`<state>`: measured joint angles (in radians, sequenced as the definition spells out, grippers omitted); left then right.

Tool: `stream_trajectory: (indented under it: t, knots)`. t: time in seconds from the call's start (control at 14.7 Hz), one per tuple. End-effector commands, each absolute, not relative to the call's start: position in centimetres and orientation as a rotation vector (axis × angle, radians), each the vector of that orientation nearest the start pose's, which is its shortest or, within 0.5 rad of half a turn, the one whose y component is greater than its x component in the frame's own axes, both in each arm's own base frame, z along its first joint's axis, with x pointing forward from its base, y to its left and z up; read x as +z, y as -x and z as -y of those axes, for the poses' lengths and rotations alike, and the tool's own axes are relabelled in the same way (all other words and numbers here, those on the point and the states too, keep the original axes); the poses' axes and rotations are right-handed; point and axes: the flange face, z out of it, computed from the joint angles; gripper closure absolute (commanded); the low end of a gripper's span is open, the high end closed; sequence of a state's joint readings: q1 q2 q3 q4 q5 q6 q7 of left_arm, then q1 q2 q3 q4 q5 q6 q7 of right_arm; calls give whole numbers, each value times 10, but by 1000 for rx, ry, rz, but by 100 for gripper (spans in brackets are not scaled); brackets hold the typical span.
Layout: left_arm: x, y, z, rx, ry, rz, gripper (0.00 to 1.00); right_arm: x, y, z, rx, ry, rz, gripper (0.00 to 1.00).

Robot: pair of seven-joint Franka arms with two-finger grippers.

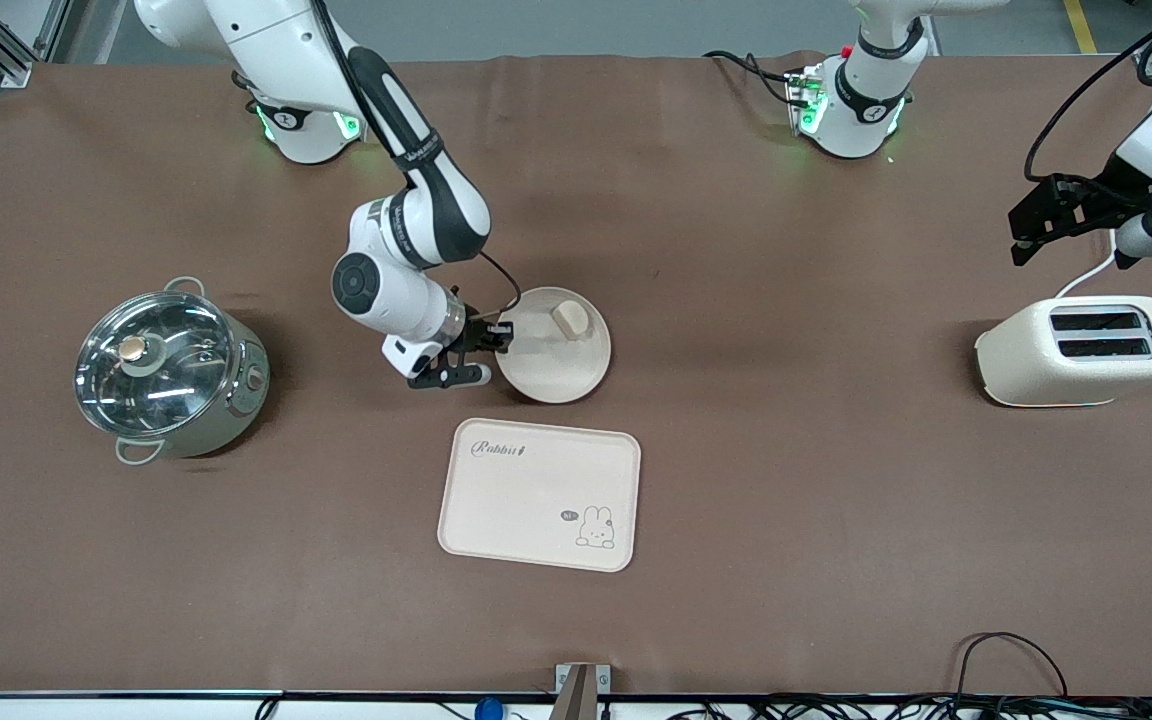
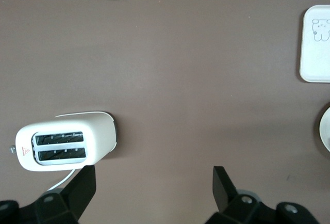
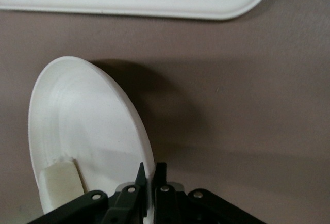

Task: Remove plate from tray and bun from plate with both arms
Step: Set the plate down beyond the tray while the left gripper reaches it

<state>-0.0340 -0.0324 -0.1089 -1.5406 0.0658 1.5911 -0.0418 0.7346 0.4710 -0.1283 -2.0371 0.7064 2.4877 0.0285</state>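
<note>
The round cream plate [image 1: 553, 360] is at the table's middle, just farther from the front camera than the rabbit tray. The bun [image 1: 569, 319] lies on it. My right gripper [image 1: 499, 338] is shut on the plate's rim at the edge toward the right arm's end. In the right wrist view the fingers [image 3: 150, 175] pinch the rim of the plate [image 3: 87, 121], which looks tilted with a shadow under it, and the bun [image 3: 61, 185] sits close to them. My left gripper [image 1: 1066, 215] hangs open and empty over the table by the toaster, seen open in its own view [image 2: 153, 177].
The rectangular rabbit tray [image 1: 539, 493] lies nearer the front camera than the plate. A white toaster [image 1: 1081, 348] stands at the left arm's end, with its cord. A lidded steel pot [image 1: 168, 368] stands at the right arm's end.
</note>
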Motion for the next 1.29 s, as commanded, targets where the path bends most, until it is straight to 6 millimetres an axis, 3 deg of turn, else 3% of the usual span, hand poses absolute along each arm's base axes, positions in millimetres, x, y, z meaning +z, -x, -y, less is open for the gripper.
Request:
stream_trajectory:
  t: [0.0, 0.07, 0.14, 0.2, 0.41, 0.48, 0.54, 0.68, 0.88, 1.09, 1.22]
  knots:
    - [662, -540, 72, -100, 3061, -156, 0, 210, -470, -336, 139, 2801, 59, 84]
    - [660, -538, 73, -73, 3058, -155, 0, 209, -471, -333, 145, 2800, 48, 43]
    - [658, -532, 76, -16, 3052, -158, 0, 209, -471, -331, 151, 2801, 42, 16]
    - [656, -528, 81, 15, 3045, -170, 0, 210, -472, -327, 152, 2801, 29, 0]
    - [647, -521, 94, 55, 3095, -160, 0, 227, -488, -296, 186, 2771, -40, 0]
    - [642, -522, 104, 73, 3146, -137, 0, 237, -497, -281, 200, 2753, -68, 0]
    - [635, -522, 127, 68, 3171, -132, 0, 247, -506, -264, 198, 2736, -80, 0]
    - [594, -527, 199, -2, 3195, -98, 0, 272, -527, -231, 104, 2726, 6, 0]
    - [504, -534, 331, -56, 3223, 23, 0, 325, -563, -155, 32, 2768, 75, 0]
    - [412, -514, 442, -144, 3181, 49, 0, 391, -589, -88, 171, 2843, 133, 0]
    - [352, -491, 494, -160, 3146, 35, 0, 450, -599, -44, 186, 2968, 184, 0]
